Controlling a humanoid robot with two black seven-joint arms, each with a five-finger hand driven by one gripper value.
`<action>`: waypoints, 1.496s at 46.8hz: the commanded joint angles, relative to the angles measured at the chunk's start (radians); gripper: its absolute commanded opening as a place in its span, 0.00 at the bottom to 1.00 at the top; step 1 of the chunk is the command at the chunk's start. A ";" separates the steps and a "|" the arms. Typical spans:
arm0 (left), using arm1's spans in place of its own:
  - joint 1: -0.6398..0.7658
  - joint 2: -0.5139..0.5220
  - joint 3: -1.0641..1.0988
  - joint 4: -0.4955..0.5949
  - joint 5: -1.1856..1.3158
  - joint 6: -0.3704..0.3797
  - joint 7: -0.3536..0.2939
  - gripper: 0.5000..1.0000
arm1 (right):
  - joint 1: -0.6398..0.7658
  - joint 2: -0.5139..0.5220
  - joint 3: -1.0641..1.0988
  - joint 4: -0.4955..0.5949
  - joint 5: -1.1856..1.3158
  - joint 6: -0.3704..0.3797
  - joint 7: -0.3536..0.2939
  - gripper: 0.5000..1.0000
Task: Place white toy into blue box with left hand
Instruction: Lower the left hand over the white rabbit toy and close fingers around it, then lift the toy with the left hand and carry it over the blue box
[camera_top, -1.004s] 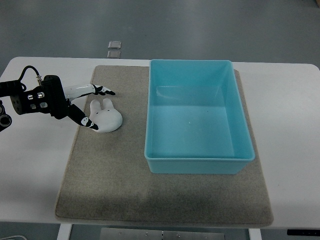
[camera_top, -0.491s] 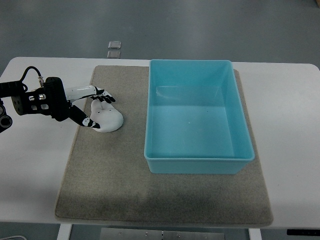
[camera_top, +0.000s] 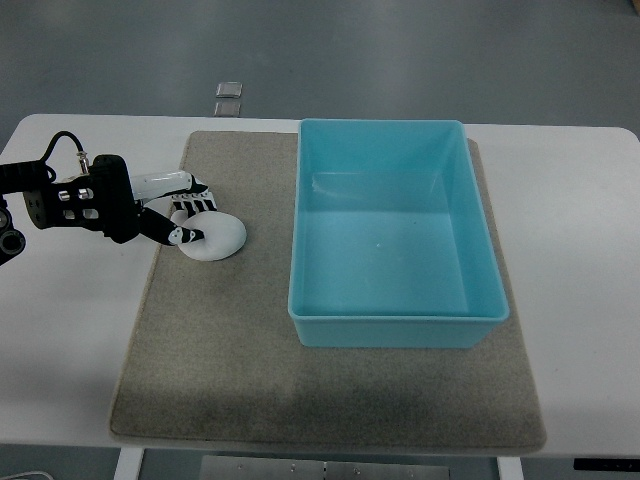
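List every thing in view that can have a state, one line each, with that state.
left hand: fingers curled around the white toy, on the mat
white toy: lying on the mat, left of the box, not lifted clear as far as can be seen
blue box: upright, open-topped, nothing inside
mat: flat on the table, under box and toy
table: white, bearing the mat

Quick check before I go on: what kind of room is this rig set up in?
Likely a lab or test workspace: a plain white table on a grey floor, with a grey mat holding only a blue box and a white toy.
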 joint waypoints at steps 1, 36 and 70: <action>-0.002 -0.001 0.000 0.003 0.005 0.000 0.000 0.00 | 0.000 0.000 0.000 0.000 0.000 0.000 0.000 0.87; -0.080 0.040 -0.031 0.012 0.033 0.000 -0.006 0.00 | 0.000 0.000 0.000 0.000 0.000 0.000 0.000 0.87; -0.328 -0.067 -0.017 -0.009 0.041 -0.003 -0.014 0.00 | 0.000 0.000 0.000 0.000 0.000 0.000 0.000 0.87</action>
